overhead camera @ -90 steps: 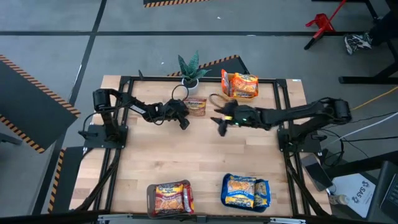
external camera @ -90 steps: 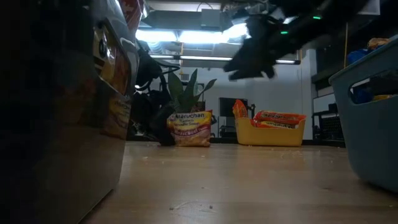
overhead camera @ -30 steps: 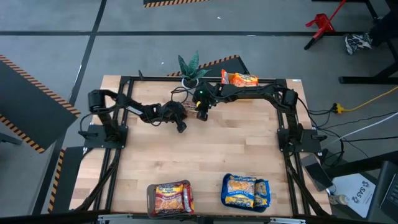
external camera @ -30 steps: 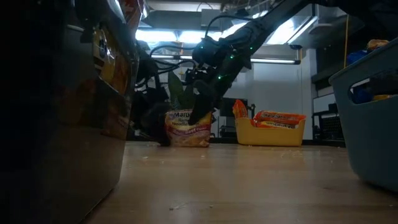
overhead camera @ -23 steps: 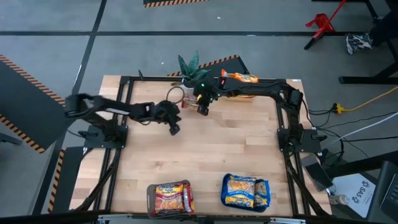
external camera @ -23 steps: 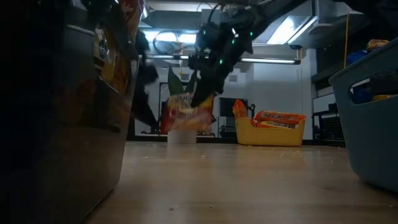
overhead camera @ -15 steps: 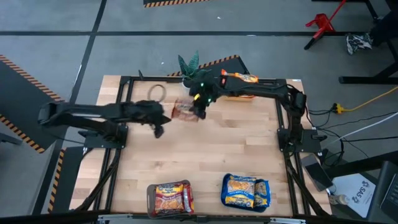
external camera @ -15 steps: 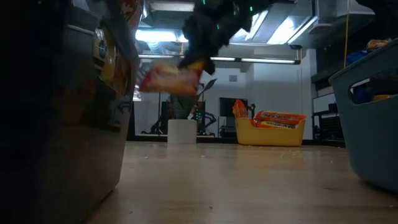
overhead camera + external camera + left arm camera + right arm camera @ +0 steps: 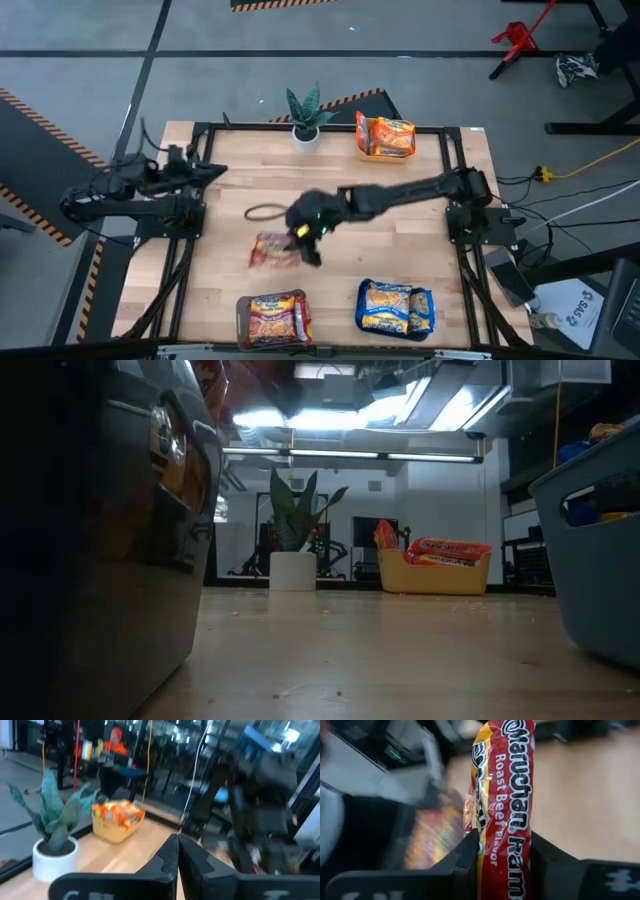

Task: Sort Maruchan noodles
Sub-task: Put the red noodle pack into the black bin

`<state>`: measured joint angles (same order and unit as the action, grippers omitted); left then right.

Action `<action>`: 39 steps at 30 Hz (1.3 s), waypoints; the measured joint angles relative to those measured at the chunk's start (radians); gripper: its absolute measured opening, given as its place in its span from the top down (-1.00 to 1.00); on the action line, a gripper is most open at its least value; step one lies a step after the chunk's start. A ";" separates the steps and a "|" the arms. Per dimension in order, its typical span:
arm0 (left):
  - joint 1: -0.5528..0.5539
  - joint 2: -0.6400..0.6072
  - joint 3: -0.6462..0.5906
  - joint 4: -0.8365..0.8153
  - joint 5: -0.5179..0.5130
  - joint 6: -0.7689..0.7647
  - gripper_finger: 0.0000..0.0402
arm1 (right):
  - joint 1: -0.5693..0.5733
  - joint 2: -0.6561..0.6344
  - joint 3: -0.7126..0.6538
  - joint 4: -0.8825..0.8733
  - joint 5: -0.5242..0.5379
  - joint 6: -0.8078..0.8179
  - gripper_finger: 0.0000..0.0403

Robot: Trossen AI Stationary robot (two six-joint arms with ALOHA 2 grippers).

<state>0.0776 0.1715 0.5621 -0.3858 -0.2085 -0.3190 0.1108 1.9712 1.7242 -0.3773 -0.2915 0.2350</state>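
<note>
One red Maruchan packet (image 9: 502,810) fills the right wrist view, label reading "Roast Beef Flavor", pinched edge-on btwn the right gripper (image 9: 501,851) fingers. High view shows what that cam can't: the right gripper (image 9: 308,240) sits at table centre w/ the packet (image 9: 272,249) sticking out toward 9 o'clock, above bare wood. Low view shows neither clearly, only dark shapes at the top.

Left gripper (image 9: 177,851) has fingers pressed together, per left wrist view; high view puts the left gripper (image 9: 205,168) back at the table's 9–10 o'clock edge.

Around: potted plant (image 9: 305,115) at 12, yellow tray (image 9: 386,137) w/ packets at 1, brown tray (image 9: 272,318) at 6–7, teal tray (image 9: 396,308) at 5–6. The right arm's own cable loop (image 9: 262,212) hangs in the air just beside the right gripper, toward 10.
</note>
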 joint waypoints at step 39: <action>0.000 -0.111 0.000 -0.057 -0.011 -0.045 1.00 | 0.198 0.358 0.241 0.129 -0.184 0.416 0.52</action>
<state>0.0780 0.0605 0.5617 -0.4431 -0.2195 -0.3641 0.3092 2.3288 1.9648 -0.2482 -0.4753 0.6506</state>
